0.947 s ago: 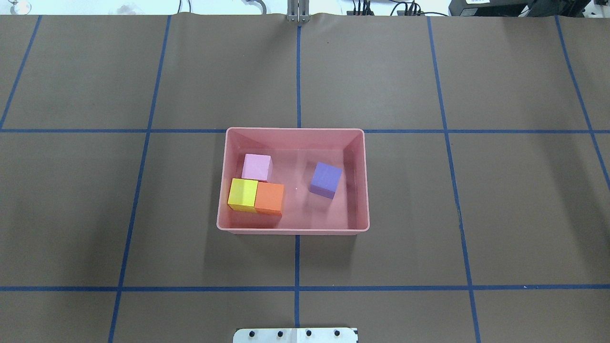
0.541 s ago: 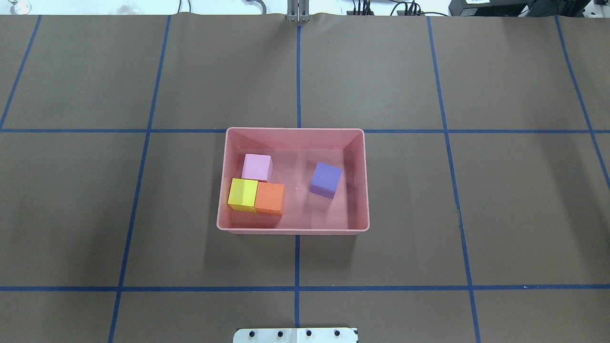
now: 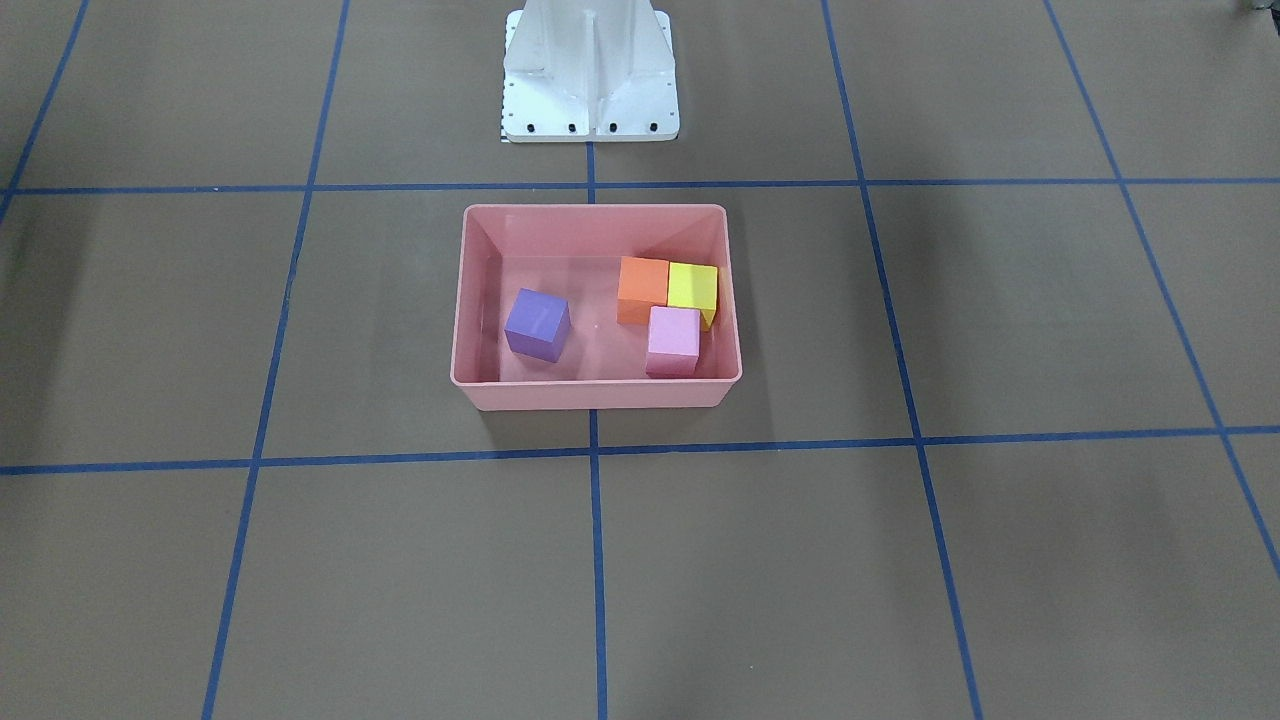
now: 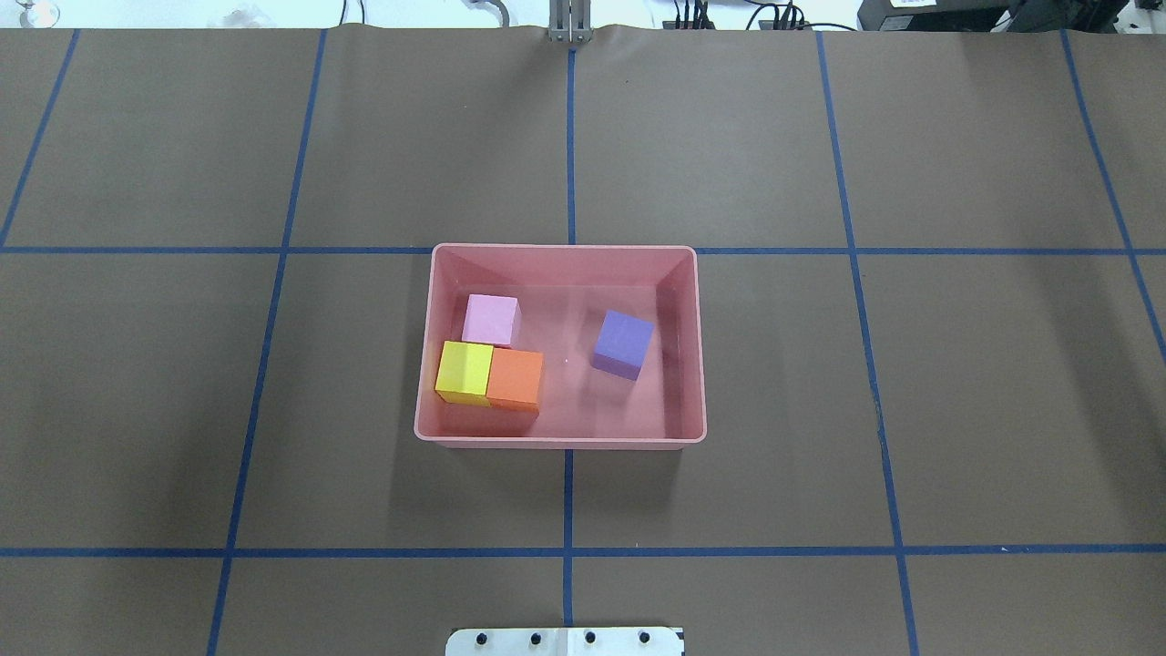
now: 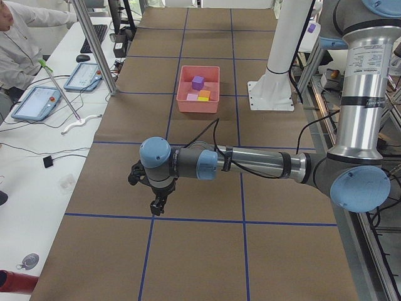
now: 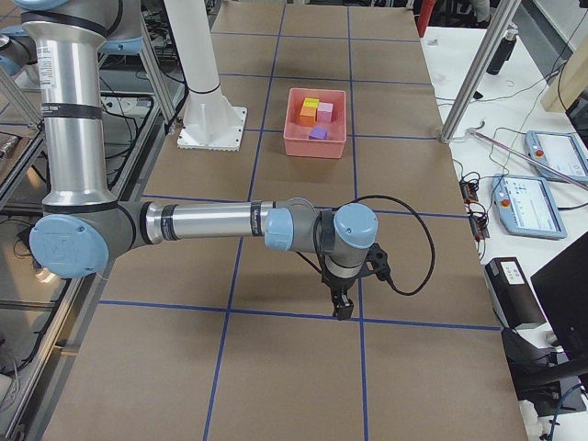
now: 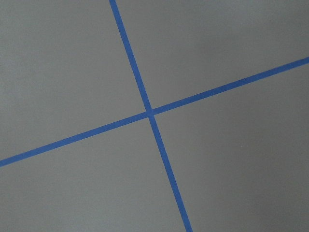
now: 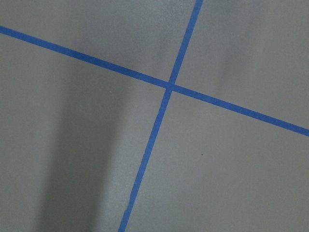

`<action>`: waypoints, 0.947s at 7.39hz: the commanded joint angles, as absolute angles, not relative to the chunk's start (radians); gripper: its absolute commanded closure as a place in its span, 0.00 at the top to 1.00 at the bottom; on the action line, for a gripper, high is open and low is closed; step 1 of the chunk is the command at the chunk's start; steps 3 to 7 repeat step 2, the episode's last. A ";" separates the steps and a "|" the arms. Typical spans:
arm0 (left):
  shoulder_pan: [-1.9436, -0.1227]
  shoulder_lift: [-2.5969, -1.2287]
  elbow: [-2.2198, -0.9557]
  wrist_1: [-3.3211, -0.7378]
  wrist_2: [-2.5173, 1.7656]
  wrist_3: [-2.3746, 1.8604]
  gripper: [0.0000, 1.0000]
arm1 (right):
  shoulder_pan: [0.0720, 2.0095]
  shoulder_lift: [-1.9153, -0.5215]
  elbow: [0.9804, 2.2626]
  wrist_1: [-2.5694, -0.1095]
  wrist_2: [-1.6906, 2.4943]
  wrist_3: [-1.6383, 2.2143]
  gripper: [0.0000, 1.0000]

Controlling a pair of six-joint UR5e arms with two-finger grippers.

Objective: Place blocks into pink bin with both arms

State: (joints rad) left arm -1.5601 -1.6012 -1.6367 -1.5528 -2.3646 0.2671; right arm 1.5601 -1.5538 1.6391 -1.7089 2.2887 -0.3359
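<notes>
The pink bin (image 4: 560,252) sits at the table's middle and also shows in the front view (image 3: 597,393). Inside it lie the light pink block (image 4: 490,320), the yellow block (image 4: 464,371), the orange block (image 4: 515,380) and the purple block (image 4: 623,343). Yellow and orange touch side by side; purple lies apart. Both arms are out of the overhead and front views. My left gripper (image 5: 156,205) hangs over bare table far from the bin in the exterior left view. My right gripper (image 6: 342,307) does the same in the exterior right view. I cannot tell whether either is open or shut.
The white pedestal base (image 3: 590,90) stands behind the bin. Blue tape lines cross the brown table cover (image 4: 820,410). An operator (image 5: 19,44) sits at a side desk with tablets. Both wrist views show only table and tape.
</notes>
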 commanded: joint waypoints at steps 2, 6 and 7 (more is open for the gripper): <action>-1.560 -1.601 -1.661 -1.552 -2.367 0.265 1.00 | 1.560 -1.554 1.628 -1.709 2.289 -0.336 1.00; -1.560 -1.601 -1.661 -1.552 -2.367 0.265 1.00 | 1.560 -1.554 1.628 -1.709 2.289 -0.336 1.00; -1.560 -1.601 -1.661 -1.552 -2.367 0.265 1.00 | 1.560 -1.554 1.628 -1.709 2.289 -0.336 1.00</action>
